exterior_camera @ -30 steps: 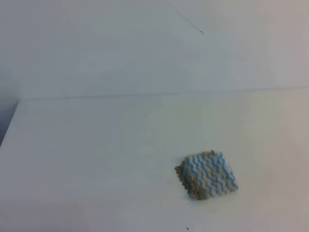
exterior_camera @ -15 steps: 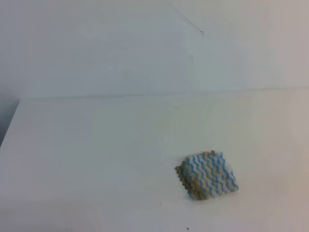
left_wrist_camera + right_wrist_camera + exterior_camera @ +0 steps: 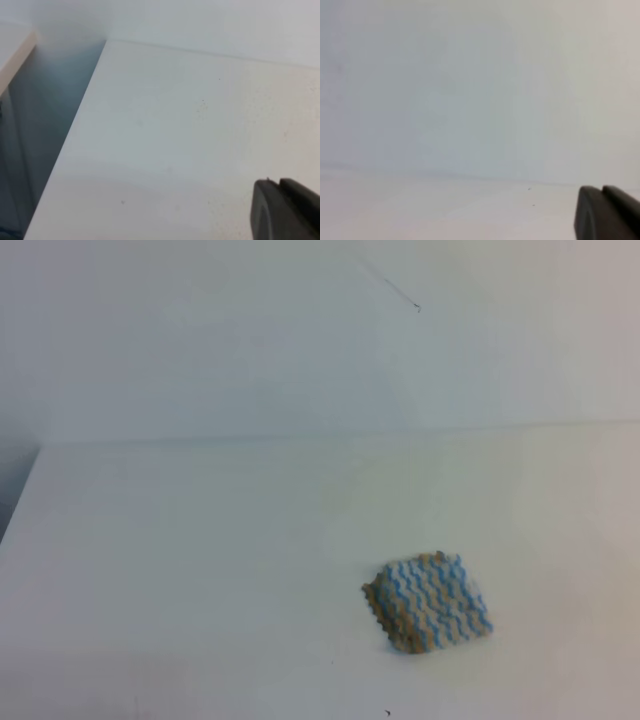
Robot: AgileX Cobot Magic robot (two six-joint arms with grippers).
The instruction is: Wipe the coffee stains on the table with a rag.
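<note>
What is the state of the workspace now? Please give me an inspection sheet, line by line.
Surface: the table is white and smooth, with only a few tiny dark specks.
Job's things: the rag lies flat at the near right of the table, with no gripper touching it. The coffee stains are not seen in any view; whether they lie under the rag cannot be told.
Clutter: nothing seen.
Grippers: the left gripper and the right gripper each show only a dark fingertip at the edge of their own wrist view; open or shut cannot be told. Neither appears in the high view.
Cables: nothing seen.
Surroundings: a plain white wall behind the table; a dark gap along its left edge.
</note>
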